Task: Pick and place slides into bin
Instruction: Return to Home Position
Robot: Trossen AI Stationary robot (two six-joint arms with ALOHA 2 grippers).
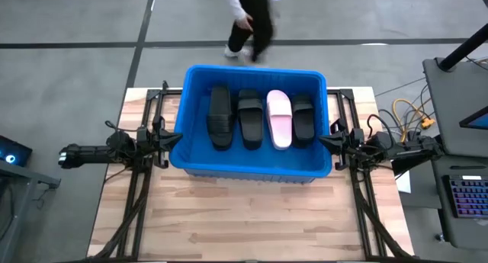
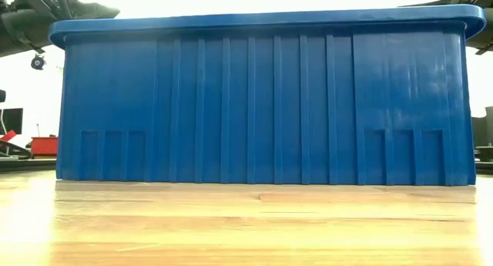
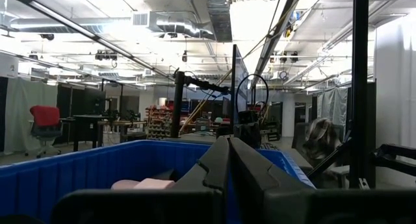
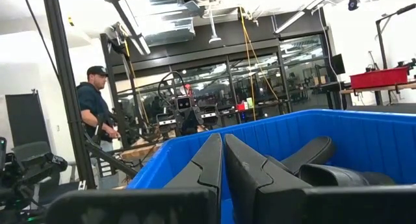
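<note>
Bin: the blue bin (image 1: 252,170) stood on the wooden table (image 1: 252,225), midway between the two arms; in the low view its ribbed front wall filled nearly the whole frame.
Slides: four lay side by side inside the bin, three black slides (image 1: 220,118) and one pink slide (image 1: 279,120), the pink lying between two of the black.
Left gripper: the left gripper (image 1: 166,138) sat just beside the bin's left wall, at about rim height, its fingers pressed together on nothing.
Right gripper: the right gripper (image 1: 332,141) mirrored it just beside the right wall, fingers likewise together and empty.
Step in hand: judged to be the retreat to the rest pose, and, from the symmetric placing of the arms, close to complete.
Doing it well: each arm should draw back away from its wall, not across the rolled rim, and settle slowly.
Hazard: with both grippers so near the rim, a snag could shove the bin.
Surroundings: a person (image 1: 252,23) was on the floor beyond the table's far edge, well apart from the arms.
</note>
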